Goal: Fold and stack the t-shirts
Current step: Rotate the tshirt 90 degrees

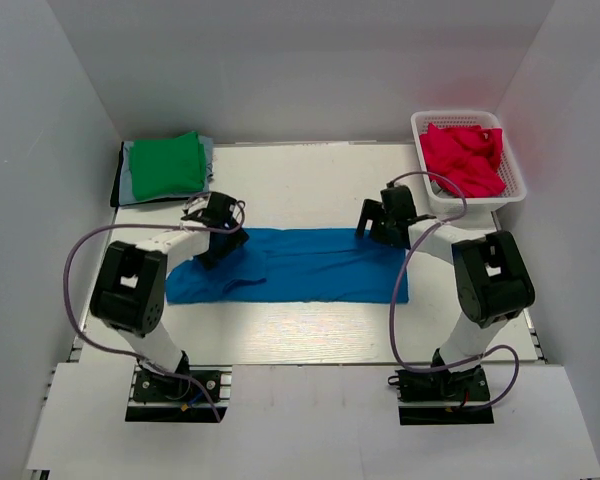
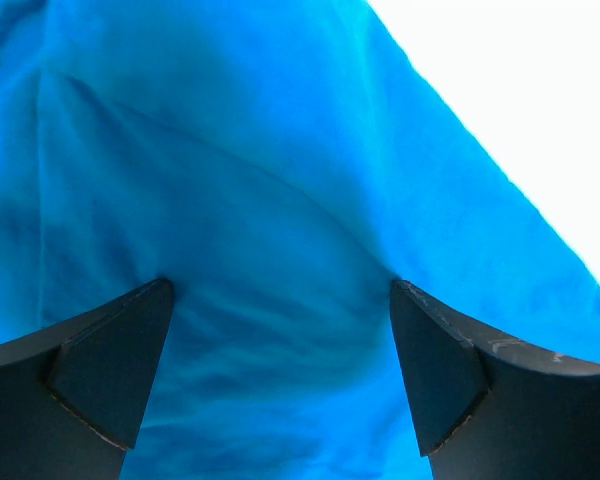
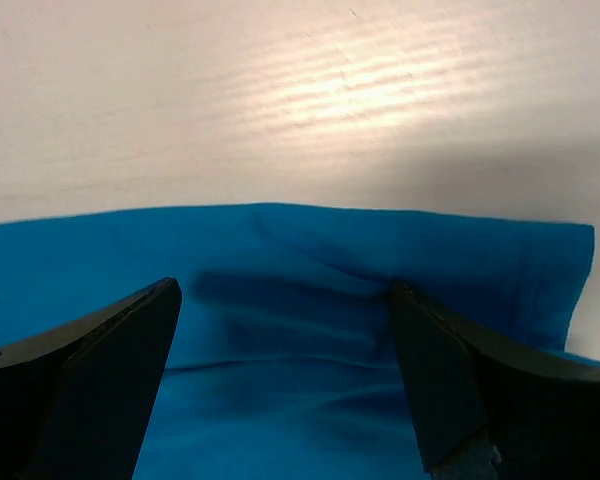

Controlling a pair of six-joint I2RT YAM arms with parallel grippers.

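Now both open claws hover over the blue t-shirt (image 1: 310,265).

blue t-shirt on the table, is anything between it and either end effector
Nothing visible. The bright blue cloth t-shirt lies folded into a long strip, and the left end effector and the right end effector each hang open right over it, with only blue cloth showing between their jaws.

1. A plain white back wall (image 1: 310,60) closes the far side.
2. A white left wall (image 1: 30,200) and right wall (image 1: 580,200) slant in toward it.
3. The bench (image 1: 300,330) has a pale wood-grain top, and a white board (image 1: 310,420) lies along its near edge.
4. Soft light leaves a bright sheen (image 3: 350,85) on the grain.
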